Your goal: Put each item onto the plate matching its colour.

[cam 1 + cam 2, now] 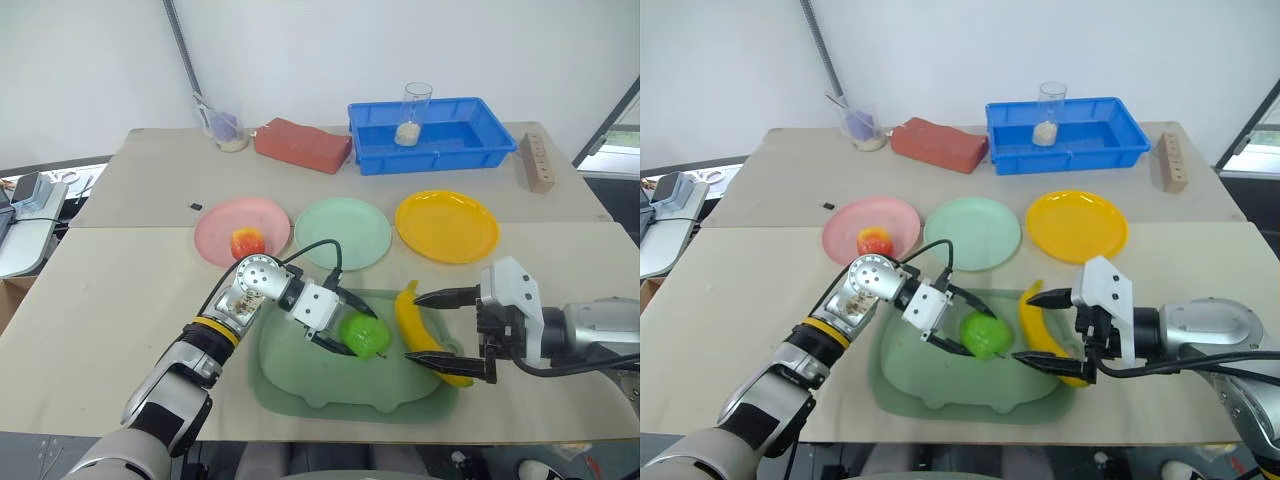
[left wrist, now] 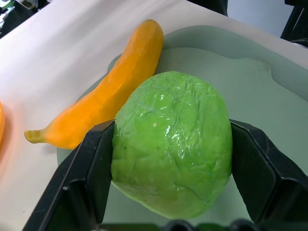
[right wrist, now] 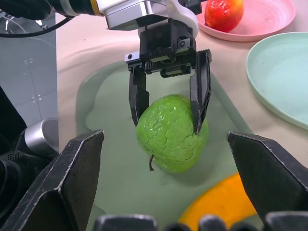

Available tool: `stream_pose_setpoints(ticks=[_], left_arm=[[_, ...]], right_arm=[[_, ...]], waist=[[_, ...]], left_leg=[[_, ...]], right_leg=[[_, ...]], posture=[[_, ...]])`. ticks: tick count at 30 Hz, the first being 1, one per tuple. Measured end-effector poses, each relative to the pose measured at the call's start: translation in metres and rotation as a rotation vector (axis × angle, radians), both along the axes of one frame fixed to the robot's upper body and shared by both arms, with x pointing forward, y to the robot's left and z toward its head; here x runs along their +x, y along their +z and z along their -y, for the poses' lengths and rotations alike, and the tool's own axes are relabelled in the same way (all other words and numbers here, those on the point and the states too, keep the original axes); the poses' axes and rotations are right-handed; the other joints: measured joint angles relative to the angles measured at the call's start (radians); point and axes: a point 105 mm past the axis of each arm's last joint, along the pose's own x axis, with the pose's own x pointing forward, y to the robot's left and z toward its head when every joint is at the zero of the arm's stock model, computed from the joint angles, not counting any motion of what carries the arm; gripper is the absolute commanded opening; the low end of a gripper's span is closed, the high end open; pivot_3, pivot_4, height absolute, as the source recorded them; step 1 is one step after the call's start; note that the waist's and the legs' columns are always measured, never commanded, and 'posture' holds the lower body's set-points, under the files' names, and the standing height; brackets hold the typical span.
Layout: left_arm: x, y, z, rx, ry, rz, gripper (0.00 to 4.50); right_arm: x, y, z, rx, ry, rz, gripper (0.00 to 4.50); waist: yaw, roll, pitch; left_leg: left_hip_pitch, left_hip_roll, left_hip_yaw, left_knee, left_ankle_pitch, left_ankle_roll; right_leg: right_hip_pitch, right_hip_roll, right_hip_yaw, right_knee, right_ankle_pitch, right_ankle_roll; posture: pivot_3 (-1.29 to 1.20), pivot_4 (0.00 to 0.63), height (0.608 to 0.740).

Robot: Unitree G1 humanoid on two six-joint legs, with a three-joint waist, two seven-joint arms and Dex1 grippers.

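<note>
The bright green apple [image 1: 366,336] sits in the big green tray [image 1: 290,385], and my left gripper [image 1: 350,327] is shut on it, one black finger [image 2: 91,168] pressed to each side. Beside the apple, the yellow banana [image 1: 412,318] lies along the tray's right edge. My right gripper [image 1: 414,327] hangs open at the banana, one finger on either side of it, holding nothing. The small red-orange fruit [image 1: 247,242] rests on the pale pink plate [image 1: 222,222]. To the right of that plate stand the mint green plate [image 1: 343,232] and the yellow-orange plate [image 1: 447,226], both bare.
At the back of the table stand a blue bin [image 1: 430,140] with a glass [image 1: 415,113] in it, a brick-red block [image 1: 302,144], a measuring cup [image 1: 225,128] and a wooden block [image 1: 537,162]. A small black bit [image 1: 195,207] lies left of the pink plate.
</note>
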Motion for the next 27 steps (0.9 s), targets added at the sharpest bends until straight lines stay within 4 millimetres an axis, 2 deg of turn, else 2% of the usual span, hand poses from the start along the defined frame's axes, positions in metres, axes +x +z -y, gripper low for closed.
stream_pose_setpoints(ticks=[5, 8, 10, 13, 16, 17, 21, 24, 26, 27], left_arm=[[0.002, 0.003, -0.003, 0.014, 0.03, -0.041, 2.98], [0.008, 0.01, -0.014, 0.03, 0.085, -0.086, 2.98], [0.017, 0.022, -0.026, 0.025, 0.153, -0.135, 2.98], [0.043, 0.061, -0.044, -0.049, 0.303, -0.152, 2.98], [0.073, 0.092, -0.046, -0.201, 0.477, -0.162, 2.98], [0.093, 0.098, -0.044, -0.29, 0.597, -0.187, 2.98], [0.125, 0.093, -0.041, -0.383, 0.798, -0.211, 2.98], [0.144, 0.077, -0.038, -0.385, 0.932, -0.2, 2.98], [0.151, 0.064, -0.035, -0.368, 0.996, -0.2, 2.98], [0.153, 0.057, -0.034, -0.355, 1.017, -0.202, 3.47]], right_arm=[[0.002, 0.004, -0.001, 0.004, 0.003, 0.02, 4.5], [0.004, 0.007, -0.003, 0.02, -0.002, 0.03, 4.5], [0.007, 0.014, -0.006, 0.057, -0.007, 0.052, 4.5], [0.017, 0.024, -0.009, 0.098, -0.043, 0.093, 4.5], [0.032, 0.036, -0.013, 0.155, -0.1, 0.155, 4.5], [0.045, 0.043, -0.015, 0.172, -0.152, 0.203, 4.5], [0.067, 0.043, -0.016, 0.134, -0.255, 0.258, 4.5], [0.081, 0.039, -0.018, 0.135, -0.325, 0.253, 4.5], [0.087, 0.043, -0.019, 0.146, -0.36, 0.263, 4.5], [0.089, 0.046, -0.018, 0.145, -0.374, 0.272, 4.5]], waist=[[-0.002, 0.0, 0.0], [-0.004, 0.0, 0.0], [-0.008, 0.0, 0.0], [-0.01, 0.0, 0.0], [-0.004, 0.0, 0.0], [-0.003, 0.0, 0.0], [0.002, 0.0, 0.0], [0.003, 0.0, 0.0], [0.003, 0.001, 0.0], [0.002, 0.001, -0.001]], left_leg=[[0.0, 0.0, 0.0, 0.0, 0.002, 0.003], [0.0, 0.0, 0.0, -0.001, 0.002, 0.003], [-0.001, 0.0, -0.001, -0.001, 0.002, 0.003], [0.0, 0.0, -0.001, -0.001, 0.002, 0.003], [-0.001, 0.0, -0.001, -0.001, 0.002, 0.003], [0.0, 0.0, -0.001, 0.0, 0.002, 0.004], [-0.002, 0.0, -0.001, -0.001, 0.003, 0.004], [-0.003, 0.0, -0.001, -0.002, 0.004, 0.006], [-0.004, 0.0, -0.002, -0.002, 0.004, 0.006], [-0.004, 0.0, -0.002, -0.002, 0.004, 0.006]], right_leg=[[-0.001, 0.0, 0.0, 0.0, 0.0, 0.0], [-0.001, 0.0, 0.0, 0.001, 0.0, 0.0], [-0.002, 0.0, 0.0, 0.002, 0.0, 0.0], [-0.001, 0.001, 0.0, 0.002, 0.0, 0.0], [-0.001, 0.0, 0.0, 0.001, 0.0, 0.0], [-0.001, 0.0, 0.0, 0.001, 0.001, 0.001], [-0.003, 0.001, 0.0, 0.001, 0.005, 0.008], [-0.003, 0.001, 0.0, 0.001, 0.005, 0.009], [-0.003, 0.002, 0.0, 0.001, 0.004, 0.01], [-0.003, 0.002, 0.0, 0.001, 0.004, 0.01]], posture=[[0.0, 0.15, 0.74], [0.0, 0.15, 0.74], [0.0, 0.15, 0.74], [0.0, 0.15, 0.74], [0.0, 0.15, 0.74], [0.0, 0.15, 0.74], [0.0, 0.15, 0.74], [0.0, 0.15, 0.74], [0.0, 0.15, 0.74], [0.0, 0.15, 0.74]])
